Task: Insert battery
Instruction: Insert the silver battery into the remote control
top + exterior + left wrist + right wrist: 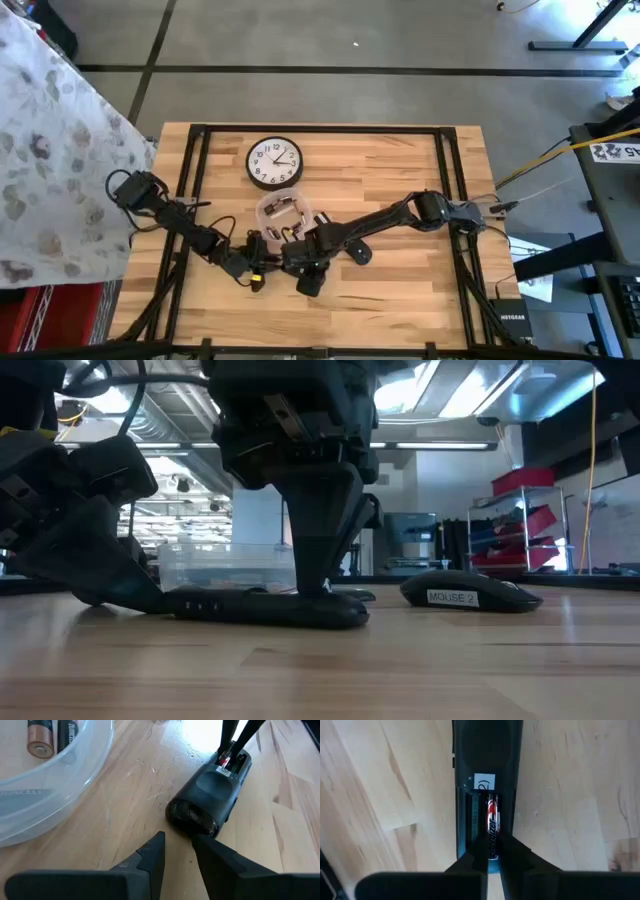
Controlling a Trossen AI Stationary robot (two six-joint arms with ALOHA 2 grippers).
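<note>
Light falls evenly from above on the wooden table [400, 260], bright and soft, with only faint shadows under the arms. At table height the scene is backlit: ceiling lights [440, 390] blaze in the far room, so the near arm parts read as dark silhouettes, soft with closeness. Glare whitens the wood in the left wrist view beside the remote [207, 805]. Both wrist views show sharp wood grain.

This is a workshop or lab. Behind the wooden table [400, 670] stand red storage bins [525, 520]. Bare ducts [165, 420] run overhead.
</note>
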